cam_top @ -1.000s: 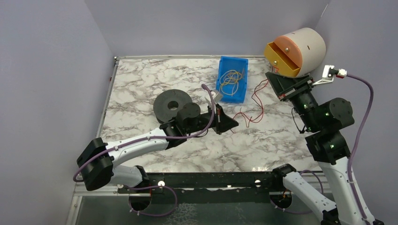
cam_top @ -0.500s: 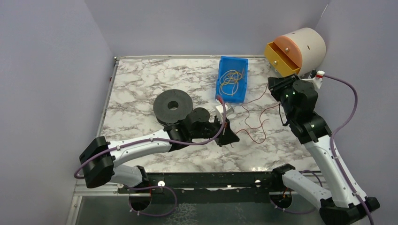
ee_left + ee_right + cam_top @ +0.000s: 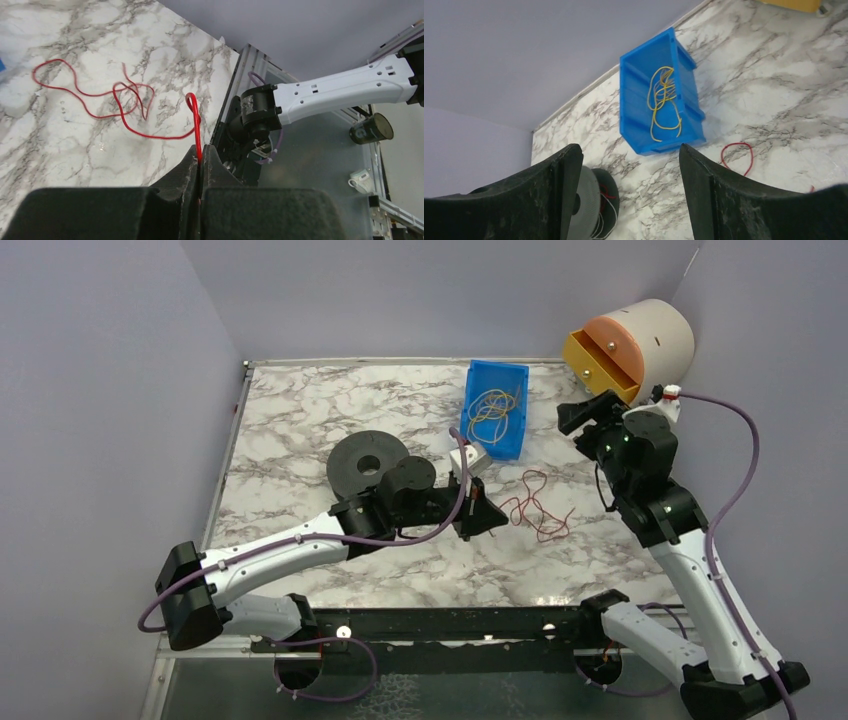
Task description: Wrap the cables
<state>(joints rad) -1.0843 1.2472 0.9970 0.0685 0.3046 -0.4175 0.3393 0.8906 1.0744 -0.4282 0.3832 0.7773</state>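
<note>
- The cable [image 3: 535, 505] is lying in a loose, loopy heap on the table [image 3: 300, 420], between your two arms.
- Your left claw [image 3: 487, 518] is squeezing tight on one end of the cable. The thin red line is poking up out of its pinch.
- Your right claw [image 3: 583, 417] is hanging wide open in the air, holding nothing, well apart from the heap.
- I think you are just getting set to wrap: one end is caught and the rest is lying free.
- Next, you are likely needing the right claw to come down and pinch a loose loop. The cable is very thin and floppy, so you are needing a low, careful pinch.
- The bin [image 3: 497, 448] is sitting just behind the heap, and the drawer [image 3: 600, 365] is sitting right by the right claw. Mind both.
- The spool [image 3: 368, 465] is sitting just behind the left arm.
- The most room is lying in front of the heap, toward the table's near edge.
</note>
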